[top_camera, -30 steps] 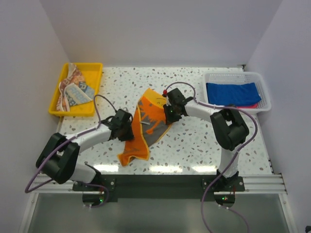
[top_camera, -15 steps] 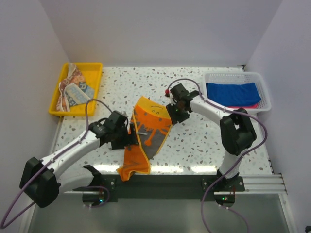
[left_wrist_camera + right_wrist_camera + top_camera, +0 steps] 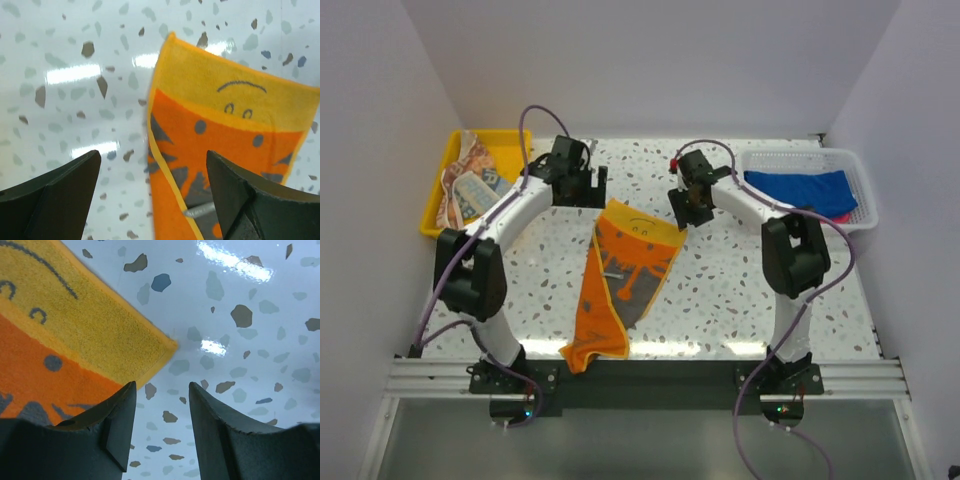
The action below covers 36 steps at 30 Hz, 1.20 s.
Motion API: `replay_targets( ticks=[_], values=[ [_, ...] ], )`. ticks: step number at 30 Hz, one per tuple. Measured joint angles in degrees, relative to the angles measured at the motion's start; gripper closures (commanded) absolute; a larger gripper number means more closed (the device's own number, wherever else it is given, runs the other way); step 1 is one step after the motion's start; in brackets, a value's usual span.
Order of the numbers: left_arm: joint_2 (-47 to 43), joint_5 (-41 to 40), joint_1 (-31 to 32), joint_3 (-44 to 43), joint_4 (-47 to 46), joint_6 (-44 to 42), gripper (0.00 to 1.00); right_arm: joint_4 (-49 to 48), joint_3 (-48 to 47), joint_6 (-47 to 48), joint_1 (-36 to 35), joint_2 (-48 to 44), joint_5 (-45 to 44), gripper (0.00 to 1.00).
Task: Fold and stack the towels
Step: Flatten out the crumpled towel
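Orange towel (image 3: 625,275) lies spread on table (image 3: 740,290), unfolded, near end rumpled. Left gripper (image 3: 592,188) gapes wide, empty, over its far left corner. Right gripper (image 3: 692,210) has narrower gap, empty, at far right corner. Printed towel (image 3: 470,185) sits left of it in tray (image 3: 490,133), blue towel (image 3: 798,192) right of it in basket (image 3: 860,195). I judge no fold, no stack yet.

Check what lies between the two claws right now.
The yellow far edge of the orange towel lies flat between the left claw and the right claw; the top external view shows it.
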<state>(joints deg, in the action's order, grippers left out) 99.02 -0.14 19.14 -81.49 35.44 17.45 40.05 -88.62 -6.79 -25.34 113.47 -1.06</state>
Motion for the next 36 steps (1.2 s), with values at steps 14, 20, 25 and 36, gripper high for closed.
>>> replay_targets(
  ticks=[14,20,25,36],
  values=[
    [22.2,-1.2,-0.3,-19.7,-0.2,-16.9,0.13,-0.8,-1.6,-0.7,-0.1,6.6,-1.2,0.55],
    [25.4,-1.1,-0.3,-22.1,-0.5,-19.2,0.15,-1.6,-3.2,-0.7,-0.1,8.3,-1.2,0.57],
    [27.1,-1.1,-0.3,-22.1,-0.4,-19.9,0.16,-1.7,-4.2,-0.6,-0.2,9.2,-1.4,0.68],
    [28.4,-1.1,-0.3,-23.0,-0.5,-20.0,0.22,-2.2,-3.9,0.2,-0.5,9.1,-1.2,1.0]
  ],
)
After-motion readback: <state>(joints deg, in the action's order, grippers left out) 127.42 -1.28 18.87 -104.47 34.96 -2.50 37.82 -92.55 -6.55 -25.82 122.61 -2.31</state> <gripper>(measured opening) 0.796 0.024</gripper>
